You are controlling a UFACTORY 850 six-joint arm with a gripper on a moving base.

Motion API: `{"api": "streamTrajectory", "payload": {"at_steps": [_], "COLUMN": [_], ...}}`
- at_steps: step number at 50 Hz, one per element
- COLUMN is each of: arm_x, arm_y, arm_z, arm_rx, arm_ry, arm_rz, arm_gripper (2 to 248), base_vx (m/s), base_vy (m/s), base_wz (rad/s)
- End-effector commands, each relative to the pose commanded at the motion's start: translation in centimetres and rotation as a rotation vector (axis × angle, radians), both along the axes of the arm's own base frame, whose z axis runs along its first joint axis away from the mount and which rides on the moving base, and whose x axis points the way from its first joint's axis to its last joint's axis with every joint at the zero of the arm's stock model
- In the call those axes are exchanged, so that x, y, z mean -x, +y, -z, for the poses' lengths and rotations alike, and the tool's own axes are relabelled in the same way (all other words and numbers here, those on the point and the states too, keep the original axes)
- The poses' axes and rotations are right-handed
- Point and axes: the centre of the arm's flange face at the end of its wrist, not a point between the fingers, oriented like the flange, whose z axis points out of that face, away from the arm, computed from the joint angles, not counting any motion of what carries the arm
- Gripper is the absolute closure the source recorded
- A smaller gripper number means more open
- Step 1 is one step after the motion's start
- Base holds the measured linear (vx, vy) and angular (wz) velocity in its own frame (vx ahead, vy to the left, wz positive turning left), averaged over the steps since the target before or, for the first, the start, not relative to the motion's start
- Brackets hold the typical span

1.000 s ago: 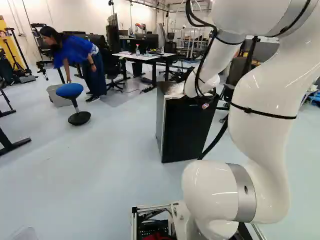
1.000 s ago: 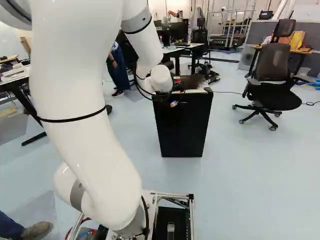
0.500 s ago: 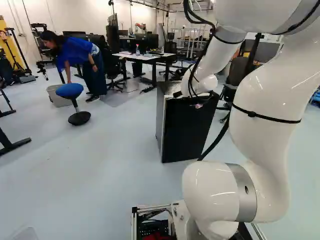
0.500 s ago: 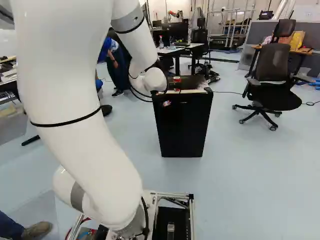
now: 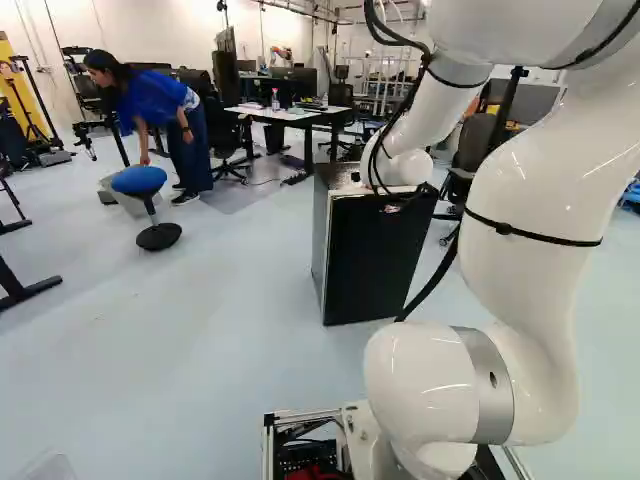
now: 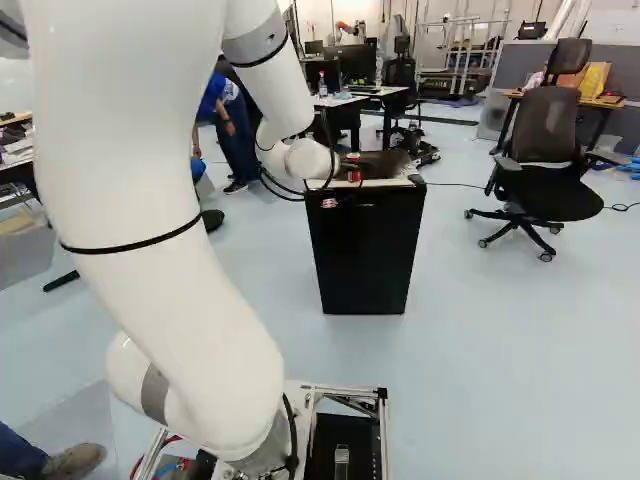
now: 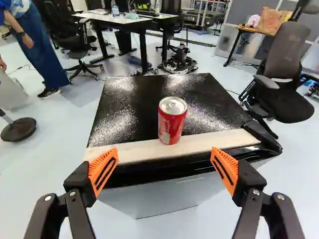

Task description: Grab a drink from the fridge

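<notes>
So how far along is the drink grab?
Looks done: black two-finger gripper open and lined up with the red-and-silver can. Under way: apparently the approach; the can stands ahead of the finger gap, ungripped. Left: grip it, then lift it off the boxy black fridge.

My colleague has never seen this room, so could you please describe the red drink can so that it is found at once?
Find the black fridge on the pale floor ahead of the arm. On its top, a can stands upright at the front edge, ahead of the gripper. Its red side and silver lid set it apart from the flat black piece at the corner.
</notes>
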Motion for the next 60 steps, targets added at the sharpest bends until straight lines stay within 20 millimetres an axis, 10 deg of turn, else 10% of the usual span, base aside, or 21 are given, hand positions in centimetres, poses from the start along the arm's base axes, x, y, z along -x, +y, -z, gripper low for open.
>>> {"api": "streamTrajectory", "payload": {"at_steps": [60], "arm_x": [-5.7], "arm_y": [-0.9], "arm_z": [5.1], "arm_rx": [0.013], "arm_ry": [-0.122], "arm_rz": [-0.013], "arm_gripper": [3], "base_vx": [0.000], "base_vy": [0.000], "base_wz": [0.000]}}
